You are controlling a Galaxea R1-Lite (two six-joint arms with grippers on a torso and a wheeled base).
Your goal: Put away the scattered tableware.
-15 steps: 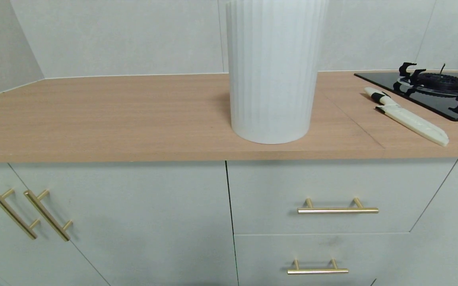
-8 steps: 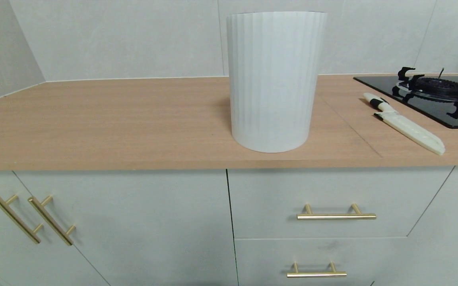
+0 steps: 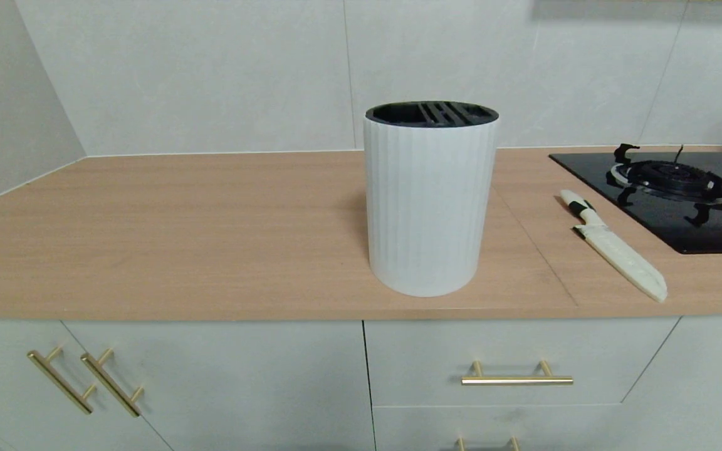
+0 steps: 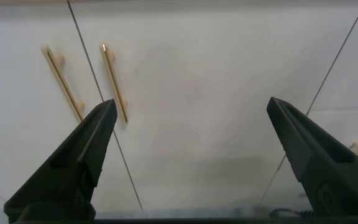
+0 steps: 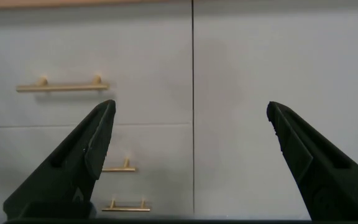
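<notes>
While both are spread open, left gripper faces door handles, right gripper drawer handles. Holder, black slotted top, sits on counter above them, knife flat beside it.

The left end effector and right end effector look identical tbh: each has two matte dark grey fingers, chunky flat-sided wedges tapering to narrow tips.

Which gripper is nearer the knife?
Right, probably. The right gripper faces the drawers below the knife; the left gripper faces the door handles, far left of it. Both are below the counter.
</notes>
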